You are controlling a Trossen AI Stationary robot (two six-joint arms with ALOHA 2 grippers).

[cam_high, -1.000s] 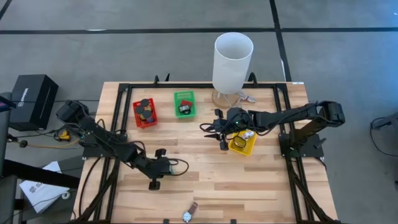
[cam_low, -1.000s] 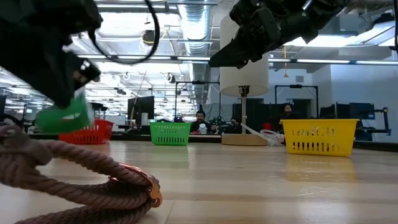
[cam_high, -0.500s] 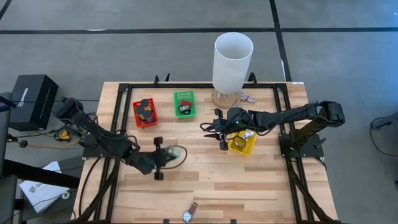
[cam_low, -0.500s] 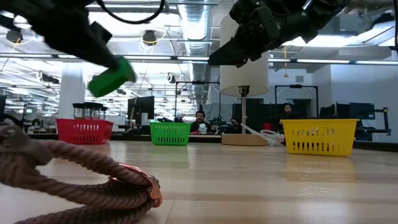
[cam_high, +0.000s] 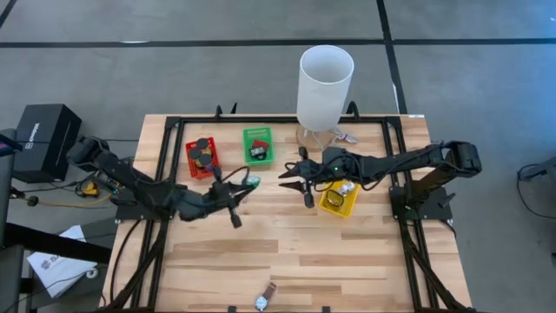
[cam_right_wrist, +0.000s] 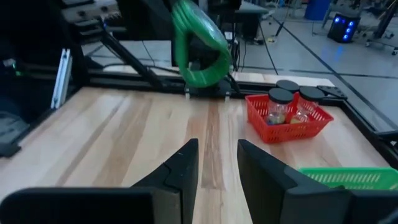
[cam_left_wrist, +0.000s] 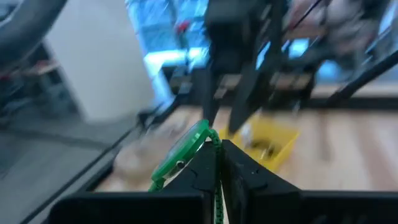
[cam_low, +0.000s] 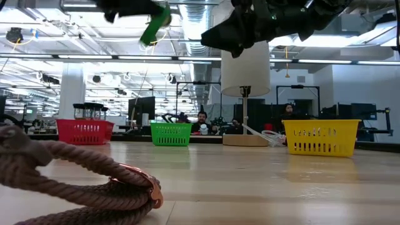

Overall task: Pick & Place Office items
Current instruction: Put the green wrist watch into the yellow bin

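Wooden slat table (cam_high: 287, 252) in an open workshop, people seated beyond its far edge. Left gripper (cam_high: 244, 184) is clamped shut on the green tape roll (cam_high: 249, 182), held aloft just short of the green bin (cam_high: 257, 144) — judged on its way to the right gripper; best to bring it between those fingers and let them close before letting go. Right gripper (cam_high: 295, 176) hovers just beside the yellow bin (cam_high: 328, 205), fingers parted, empty. Watch (cam_high: 262, 300) lies well behind, near the table's front edge.
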